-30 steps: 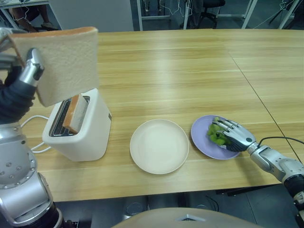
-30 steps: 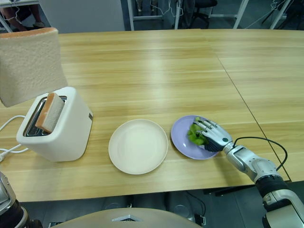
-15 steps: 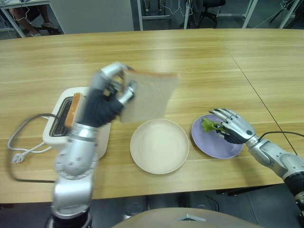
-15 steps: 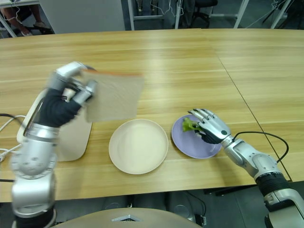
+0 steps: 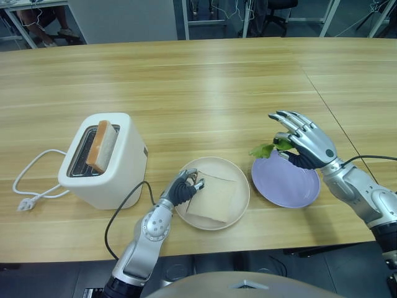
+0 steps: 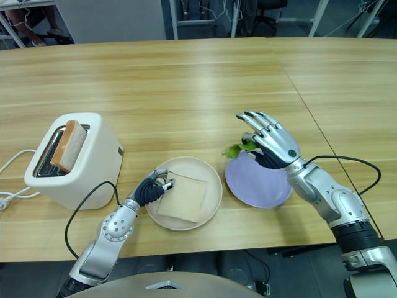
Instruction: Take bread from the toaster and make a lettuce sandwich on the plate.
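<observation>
Cream plate point(image 5: 239, 181) carries the bread slice point(image 5: 212, 200) lying flat, with the left hand point(image 5: 183, 189) curled on its left corner. The lettuce point(image 5: 265, 149) hangs pinched in the right hand point(image 5: 308, 144), raised over the purple plate point(image 5: 291, 187) just right of the slice. The left hand is therefore nearer, and the leaf must travel leftward. A second slice point(image 5: 102, 144) stands in the toaster point(image 5: 118, 180). How much leaf the right palm hides is hard to make out.
</observation>
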Available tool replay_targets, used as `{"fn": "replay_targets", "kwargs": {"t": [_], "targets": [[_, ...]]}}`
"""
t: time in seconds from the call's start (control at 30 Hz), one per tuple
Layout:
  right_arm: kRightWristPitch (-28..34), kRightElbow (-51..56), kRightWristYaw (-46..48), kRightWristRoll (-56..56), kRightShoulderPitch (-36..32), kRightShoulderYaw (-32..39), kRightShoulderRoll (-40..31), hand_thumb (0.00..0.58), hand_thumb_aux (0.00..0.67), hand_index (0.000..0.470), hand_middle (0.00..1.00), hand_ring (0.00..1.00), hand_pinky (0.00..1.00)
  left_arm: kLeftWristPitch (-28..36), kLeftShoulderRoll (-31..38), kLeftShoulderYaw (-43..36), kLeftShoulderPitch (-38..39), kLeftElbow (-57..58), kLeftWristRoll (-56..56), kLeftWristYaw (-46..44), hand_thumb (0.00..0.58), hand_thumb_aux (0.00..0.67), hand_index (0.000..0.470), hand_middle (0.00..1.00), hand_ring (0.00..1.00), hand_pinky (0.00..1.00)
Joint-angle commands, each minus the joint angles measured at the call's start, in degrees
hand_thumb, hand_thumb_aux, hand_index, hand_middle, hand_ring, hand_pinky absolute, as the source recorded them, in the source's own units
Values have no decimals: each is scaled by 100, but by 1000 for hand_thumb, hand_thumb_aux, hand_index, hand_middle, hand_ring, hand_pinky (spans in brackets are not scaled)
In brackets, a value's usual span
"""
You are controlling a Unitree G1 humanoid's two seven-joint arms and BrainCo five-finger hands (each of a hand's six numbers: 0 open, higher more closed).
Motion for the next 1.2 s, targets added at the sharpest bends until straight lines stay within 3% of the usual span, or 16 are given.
{"fn": "replay_targets", "kwargs": {"t": [0.03,0.33,0.67,0.87,1.2], "targets": [[33,-206,326,68,-188,88,238,580,670,460,0,0,0,72,192,-274,-152,457,765,193,0,0,0,0,0,0],[-65,-145,738,-200,-531,723,1081,580,670,460,0,0,0,-411,327,-236,-526,45,1911,1112,0,0,0,0,0,0],[-50,99,911,-507,-574,1405,1694,580,670,460,0,0,0,-847,123,318,-315,-1750,2161,1270,0,0,0,0,0,0],[-43,144,1096,-531,-417,1795,2054,580,670,460,0,0,0,-678,309,1665,-38,-2862,2220,948,0,0,0,0,0,0],[-6,76,1341,-687,78,2287,2080,580,670,460,0,0,0,-550,711,4133,336,-3089,1930,528,0,0,0,0,0,0]]}}
